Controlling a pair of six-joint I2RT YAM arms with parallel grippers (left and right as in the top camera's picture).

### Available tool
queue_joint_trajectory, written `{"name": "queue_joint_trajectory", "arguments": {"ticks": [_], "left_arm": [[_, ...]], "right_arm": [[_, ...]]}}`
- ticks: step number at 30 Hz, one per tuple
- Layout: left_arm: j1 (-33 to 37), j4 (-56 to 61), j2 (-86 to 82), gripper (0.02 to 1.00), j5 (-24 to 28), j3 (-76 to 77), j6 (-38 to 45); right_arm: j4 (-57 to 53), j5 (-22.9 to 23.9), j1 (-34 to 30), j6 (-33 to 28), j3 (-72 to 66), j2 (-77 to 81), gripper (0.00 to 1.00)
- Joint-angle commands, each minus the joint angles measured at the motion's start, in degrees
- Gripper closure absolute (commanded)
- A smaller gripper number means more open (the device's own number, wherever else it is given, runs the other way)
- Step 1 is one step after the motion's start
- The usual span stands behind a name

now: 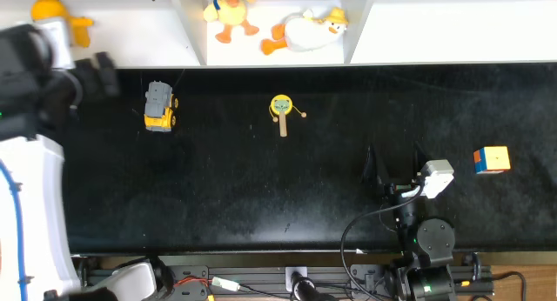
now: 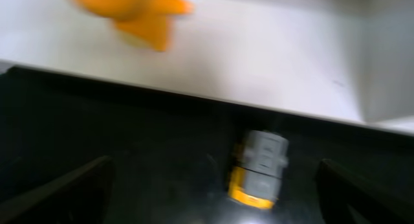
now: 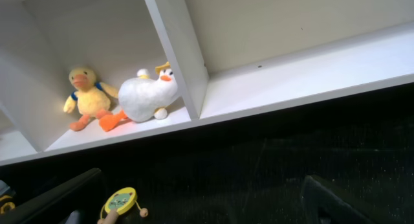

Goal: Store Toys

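A grey-and-yellow toy truck (image 1: 159, 105) stands on the black table (image 1: 261, 188) just in front of the white shelf (image 1: 278, 53). My left gripper (image 1: 100, 73) hangs open at the shelf's left end, with the truck (image 2: 259, 169) a little beyond its fingers. An orange toy (image 1: 54, 18) sits in the left compartment (image 2: 132, 10). A yellow rattle (image 1: 281, 110) lies mid-table (image 3: 119, 202). A colour cube (image 1: 492, 159) sits at the right. My right gripper (image 1: 392, 157) is open and empty well above the table (image 3: 202, 179).
The shelf's middle compartment holds a yellow duck (image 1: 231, 10) (image 3: 87, 98) and a white plush duck (image 1: 309, 30) (image 3: 149, 94). The right compartment (image 3: 310, 62) is bare. Cables run along the table's front edge (image 1: 287, 284).
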Motion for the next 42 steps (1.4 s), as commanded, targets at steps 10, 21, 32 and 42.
{"name": "queue_joint_trajectory", "arguments": {"ticks": [10, 21, 32, 42], "left_arm": [[-12.9, 6.1, -0.6, 0.020, -5.3, -19.4, -10.7], [-13.2, 18.6, -0.5, 0.020, -7.0, -29.9, -10.2], [-12.9, 28.8, 7.2, 0.023, -9.2, -32.9, -8.5], [-12.0, 33.2, 11.2, 0.082, -9.2, -32.9, -8.3]], "right_arm": [[0.3, 0.6, 0.5, -0.4, -0.8, -0.5, 0.005], [0.3, 0.6, 0.5, -0.4, -0.8, -0.5, 0.005], [0.3, 0.6, 0.5, -0.4, -0.8, -0.5, 0.005], [0.3, 0.6, 0.5, -0.4, -0.8, -0.5, 0.005]]}}
